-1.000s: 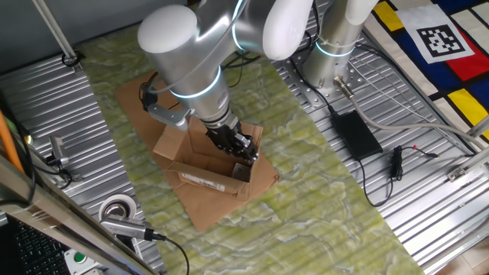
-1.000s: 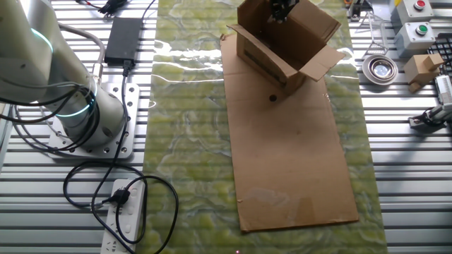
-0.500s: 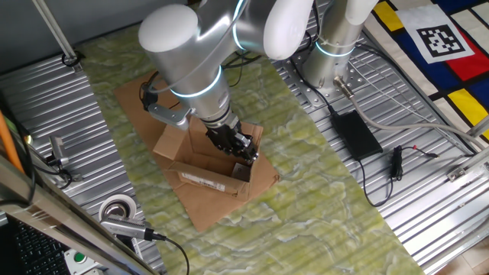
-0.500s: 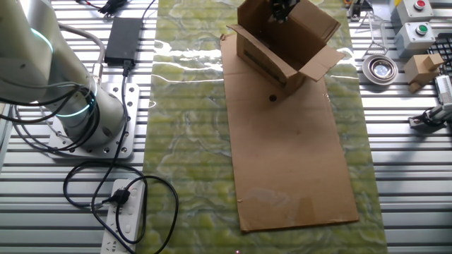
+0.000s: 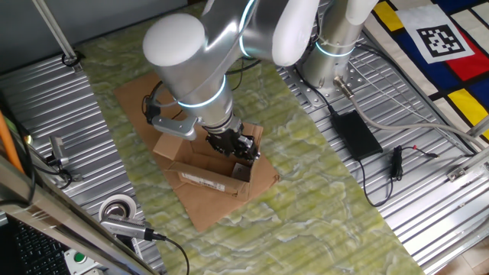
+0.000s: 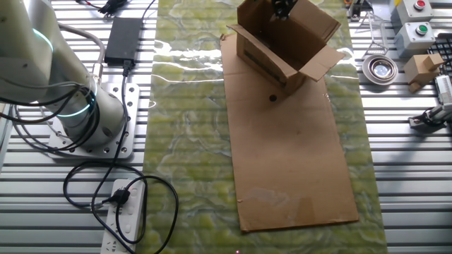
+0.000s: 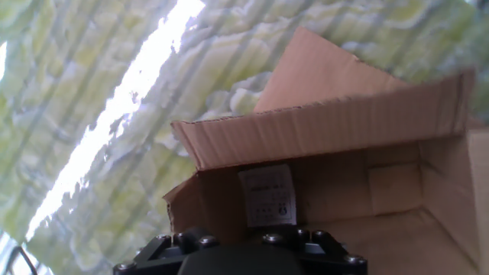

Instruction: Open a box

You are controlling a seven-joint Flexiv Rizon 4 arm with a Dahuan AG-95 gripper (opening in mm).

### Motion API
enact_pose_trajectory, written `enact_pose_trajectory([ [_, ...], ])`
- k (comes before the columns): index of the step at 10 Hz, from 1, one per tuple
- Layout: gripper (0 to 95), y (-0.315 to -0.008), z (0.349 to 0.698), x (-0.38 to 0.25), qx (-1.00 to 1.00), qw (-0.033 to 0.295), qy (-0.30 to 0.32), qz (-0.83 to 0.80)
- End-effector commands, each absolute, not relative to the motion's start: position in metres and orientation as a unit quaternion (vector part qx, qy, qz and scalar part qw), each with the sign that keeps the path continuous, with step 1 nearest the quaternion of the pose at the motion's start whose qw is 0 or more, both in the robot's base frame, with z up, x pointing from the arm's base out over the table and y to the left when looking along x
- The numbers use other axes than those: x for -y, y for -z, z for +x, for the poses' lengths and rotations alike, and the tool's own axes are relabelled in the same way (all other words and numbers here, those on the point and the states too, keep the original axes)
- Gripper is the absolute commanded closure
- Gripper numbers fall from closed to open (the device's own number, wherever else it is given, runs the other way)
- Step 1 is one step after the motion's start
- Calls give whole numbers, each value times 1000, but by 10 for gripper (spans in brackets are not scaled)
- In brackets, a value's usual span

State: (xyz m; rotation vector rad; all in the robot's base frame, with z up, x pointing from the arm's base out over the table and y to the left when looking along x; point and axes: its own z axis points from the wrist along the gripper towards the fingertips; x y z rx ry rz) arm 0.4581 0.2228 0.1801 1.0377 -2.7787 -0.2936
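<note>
Box point(image 6: 284, 44) sits at cardboard sheet's point(image 6: 293, 162) 12 o'clock end, flaps mostly up. Claw point(image 5: 243, 149) w/ tips inside box; open or closed, can't tell. Prob light, thin, bendy; take flaps at free edge.

The arm point(image 5: 200, 53) is glossy silver-white with glowing cyan joint rings and a black screw-studded wrist.

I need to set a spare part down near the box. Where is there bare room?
Free: the cardboard sheet below the box, and the green mat between the sheet and the robot base. Crowded: the right edge by the tape roll, and the box, where the gripper is.
</note>
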Motion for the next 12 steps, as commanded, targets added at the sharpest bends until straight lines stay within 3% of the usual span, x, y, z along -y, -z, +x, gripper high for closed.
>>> enact_pose_trajectory([
  [1, 380, -181, 457, -222, 926, 80, 105, 353],
  [12, 380, -172, 433, -237, 929, 80, 110, 345],
])
